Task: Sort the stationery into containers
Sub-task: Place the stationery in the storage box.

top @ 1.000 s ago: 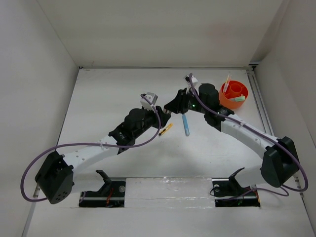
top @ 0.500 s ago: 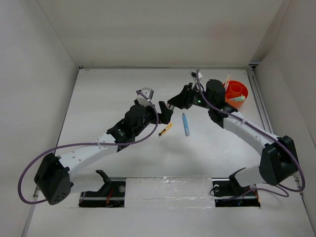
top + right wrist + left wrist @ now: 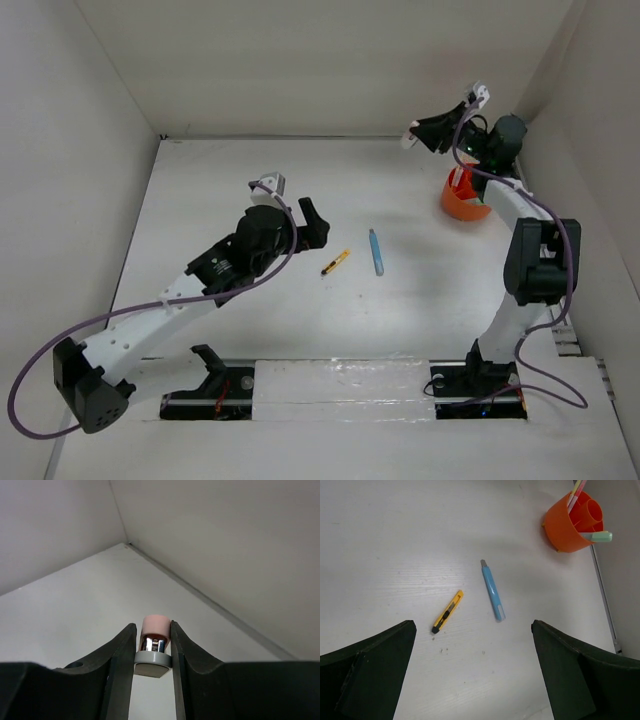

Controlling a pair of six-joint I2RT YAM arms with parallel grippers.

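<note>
A slim blue plastic pen [image 3: 376,251] and a small yellow-and-black plastic cutter [image 3: 336,263] lie near each other at frame centre. A round orange-red plastic cup [image 3: 455,205] stands upper right.

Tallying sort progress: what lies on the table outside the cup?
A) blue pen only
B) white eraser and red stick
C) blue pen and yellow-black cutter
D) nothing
C: the blue pen and the yellow-black cutter lie on the table, apart from the orange cup.

overhead view and left wrist share the table [image 3: 250,170]; right wrist faces walls [image 3: 225,540].
</note>
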